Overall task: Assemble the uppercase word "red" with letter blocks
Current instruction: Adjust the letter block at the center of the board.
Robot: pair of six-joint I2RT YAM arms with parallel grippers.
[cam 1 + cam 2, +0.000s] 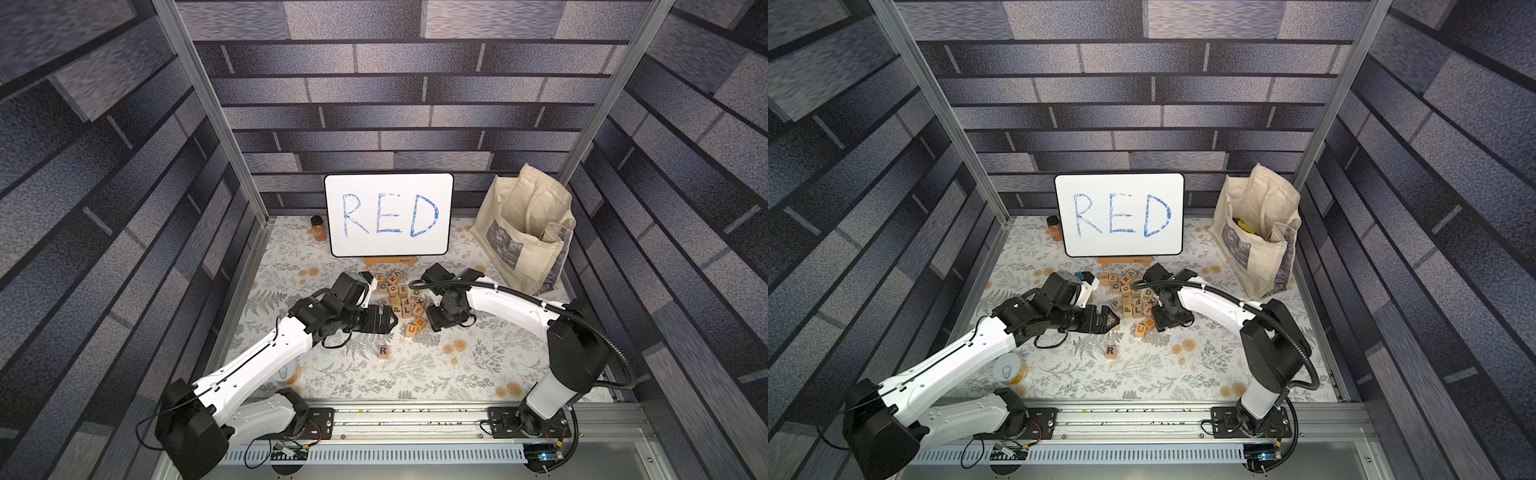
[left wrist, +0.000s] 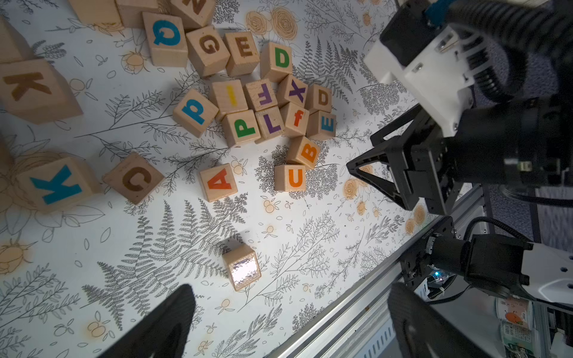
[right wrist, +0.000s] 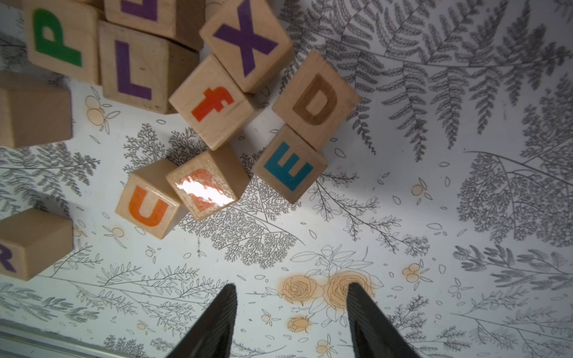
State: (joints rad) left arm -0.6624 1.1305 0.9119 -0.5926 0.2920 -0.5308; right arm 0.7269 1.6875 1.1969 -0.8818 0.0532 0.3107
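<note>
Left gripper (image 2: 290,294) hanging at 7 o'clock of block pile (image 1: 401,297), jaws spread wide. Right gripper (image 3: 291,286) hovering at 4 o'clock, jaws standing narrow, gripping nothing. R block (image 1: 383,351) lying alone at 6 o'clock.

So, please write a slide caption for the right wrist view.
Right hand, empty, faces the blue-green E block beside a brown D block on the floral mat.

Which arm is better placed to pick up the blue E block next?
Right. The right tool, open, points at the blue E block at the edge of the pile, bare mat between. The left tool sits across the pile, nearer the R block.
</note>
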